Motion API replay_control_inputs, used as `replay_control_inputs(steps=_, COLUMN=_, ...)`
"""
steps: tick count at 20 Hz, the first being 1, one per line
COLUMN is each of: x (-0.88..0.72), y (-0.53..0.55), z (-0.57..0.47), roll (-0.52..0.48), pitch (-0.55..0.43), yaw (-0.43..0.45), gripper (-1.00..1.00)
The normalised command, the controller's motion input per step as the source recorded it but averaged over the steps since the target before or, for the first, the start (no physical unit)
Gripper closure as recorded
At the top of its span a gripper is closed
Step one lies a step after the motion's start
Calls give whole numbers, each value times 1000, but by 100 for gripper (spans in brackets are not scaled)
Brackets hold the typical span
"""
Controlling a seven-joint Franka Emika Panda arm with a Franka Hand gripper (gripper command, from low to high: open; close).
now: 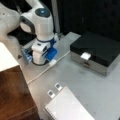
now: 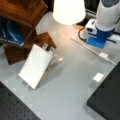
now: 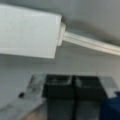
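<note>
The gripper point(image 3: 73, 86) sits low over the grey table point(image 1: 95, 87), its two black fingers point(image 3: 58, 87) pressed together with nothing between them. Just beyond the fingertips in the wrist view lies a white rectangular plug block point(image 3: 28, 33) with a white cable point(image 3: 95, 43) running off to the right. In both front views that block point(image 1: 52, 62) point(image 2: 103, 55) lies beside the arm's blue-and-white end.
</note>
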Motion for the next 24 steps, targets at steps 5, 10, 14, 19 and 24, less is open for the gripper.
replay_control_inputs(steps=5, x=67, y=77, z=256, roll=273, pitch=-5, yaw=-105, gripper=100)
replay_control_inputs(steps=10, x=205, y=99, z=316, roll=202, pitch=134, yaw=-77, gripper=100)
replay_control_inputs(steps=14, x=302, y=80, z=344, roll=146, pitch=246, yaw=-60, gripper=-100)
replay_control_inputs(steps=19, x=356, y=54, z=297, roll=57, pitch=314, yaw=-98, gripper=-100)
replay_control_inputs(steps=24, x=409, y=-14, z=284, roll=-22, pitch=332, yaw=-89, gripper=-100)
